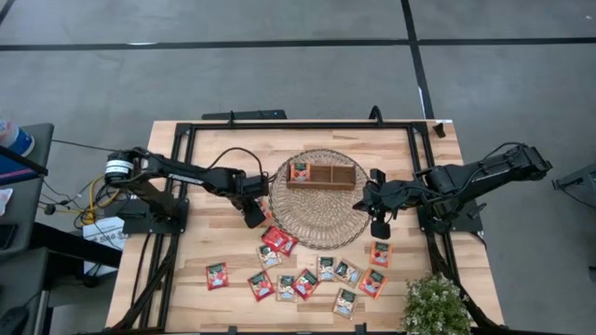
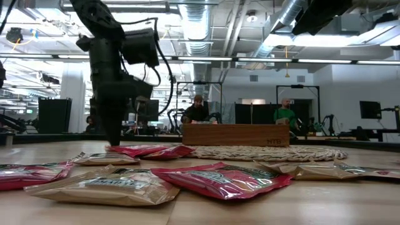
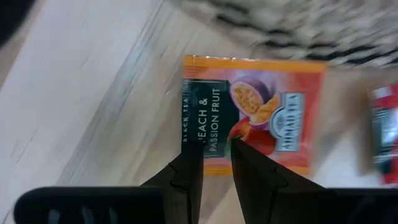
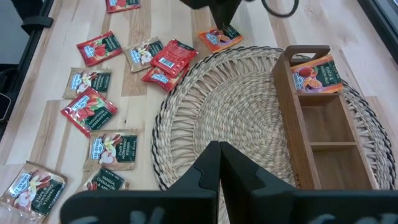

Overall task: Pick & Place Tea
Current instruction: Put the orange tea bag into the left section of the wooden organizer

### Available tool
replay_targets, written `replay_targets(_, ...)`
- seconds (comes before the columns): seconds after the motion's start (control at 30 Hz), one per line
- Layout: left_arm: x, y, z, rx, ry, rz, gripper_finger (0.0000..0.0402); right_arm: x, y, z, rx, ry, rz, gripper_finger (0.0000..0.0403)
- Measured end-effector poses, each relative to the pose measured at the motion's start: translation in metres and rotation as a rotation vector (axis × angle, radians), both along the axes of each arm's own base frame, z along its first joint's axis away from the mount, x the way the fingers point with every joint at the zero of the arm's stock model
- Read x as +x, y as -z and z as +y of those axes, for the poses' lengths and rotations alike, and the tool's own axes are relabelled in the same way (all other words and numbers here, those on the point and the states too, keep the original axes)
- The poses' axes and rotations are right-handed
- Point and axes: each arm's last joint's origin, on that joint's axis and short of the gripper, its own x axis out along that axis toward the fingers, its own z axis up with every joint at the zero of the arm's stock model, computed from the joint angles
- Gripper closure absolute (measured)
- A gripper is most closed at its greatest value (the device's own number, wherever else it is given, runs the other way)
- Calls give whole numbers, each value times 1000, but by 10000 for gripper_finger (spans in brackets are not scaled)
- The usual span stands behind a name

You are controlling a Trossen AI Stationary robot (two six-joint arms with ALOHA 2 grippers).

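An orange "Peach & Passion Fruit" tea sachet [image 3: 261, 106] sits under the fingers of my left gripper [image 3: 216, 152], beside the left rim of the round wicker mat [image 1: 317, 219]. From the right wrist view the same sachet [image 4: 217, 40] shows under that gripper [image 4: 221, 28]. Another orange sachet [image 1: 299, 170] lies in the left compartment of the wooden tray [image 1: 337, 175], which rests on the mat. Several red and beige sachets [image 1: 307, 277] lie flat on the table nearer the front. My right gripper [image 4: 219, 149] hovers shut over the mat's right part, touching nothing. My left gripper is part open, its two fingers over one edge [image 3: 216, 165] of the orange sachet. The fingers come from above, pointing down. The printed face stays turned to the wrist camera. The sachet lies on the table.
Two red sachets [image 1: 278, 240] lie stacked just in front of the left gripper. A potted plant [image 1: 436, 302] stands at the table's near right corner. The tray's middle and right compartments [image 4: 333, 134] hold nothing. People sit at desks in the room behind [image 2: 197, 107].
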Motion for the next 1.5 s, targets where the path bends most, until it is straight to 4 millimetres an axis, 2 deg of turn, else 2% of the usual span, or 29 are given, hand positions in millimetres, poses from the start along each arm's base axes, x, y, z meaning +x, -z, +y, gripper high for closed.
replay_targets(0.23, 3, 13, 7, 30, 7, 49, 328, 1, -1, 0, 3, 0, -12, 403)
replay_targets(0.4, 3, 14, 8, 45, 17, 53, 330, 1, -1, 0, 3, 0, -14, 403)
replay_targets(0.63, 3, 15, 4, 83, 51, 74, 394, 1, -1, 0, 3, 0, -14, 403)
replay_targets(0.83, 2, 13, -1, 118, 70, 88, 401, 1, -1, 0, 3, 0, -14, 403)
replay_targets(1.1, 10, -1, -11, 218, 141, 149, 401, 1, -1, 0, 3, 0, -14, 403)
replay_targets(1.5, 31, -39, -18, 413, 205, 145, 401, 1, -1, 0, 3, 0, -13, 403)
